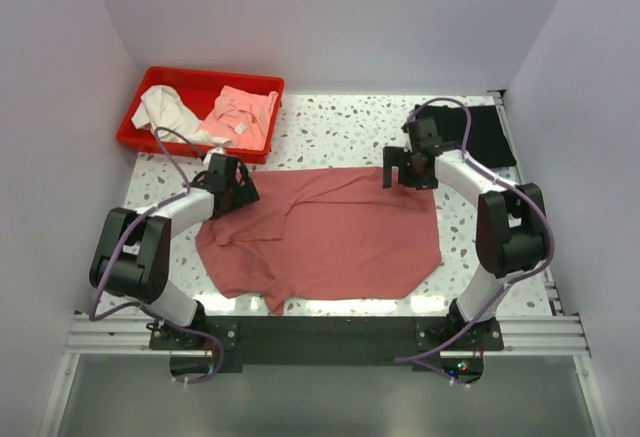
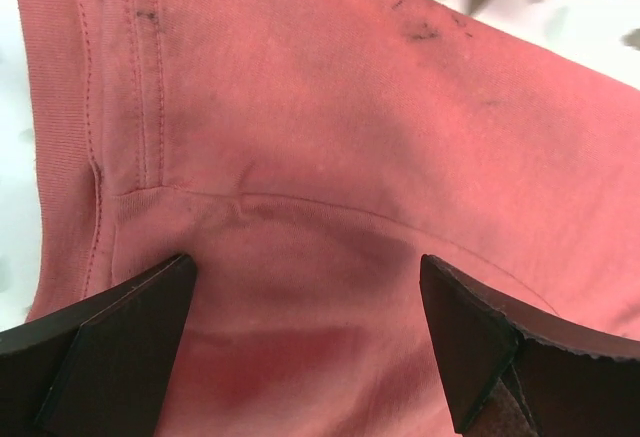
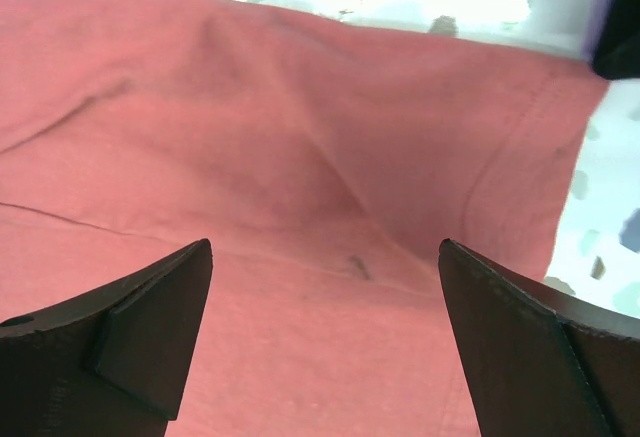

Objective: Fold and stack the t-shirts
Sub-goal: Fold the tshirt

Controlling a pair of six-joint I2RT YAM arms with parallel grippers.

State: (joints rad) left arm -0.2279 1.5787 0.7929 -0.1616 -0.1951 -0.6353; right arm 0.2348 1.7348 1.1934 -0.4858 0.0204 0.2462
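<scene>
A large dusty rose-red t-shirt (image 1: 325, 235) lies spread on the speckled table, wrinkled at its left side. My left gripper (image 1: 232, 189) is open over the shirt's upper left part, with seams and a fold between its fingers in the left wrist view (image 2: 300, 207). My right gripper (image 1: 408, 171) is open over the shirt's upper right corner, and the hem shows in the right wrist view (image 3: 330, 167). A black t-shirt (image 1: 480, 133) lies folded at the back right of the table.
A red bin (image 1: 200, 112) at the back left holds white and pink cloth. White walls close the table on three sides. The metal rail with the arm bases (image 1: 320, 335) runs along the near edge.
</scene>
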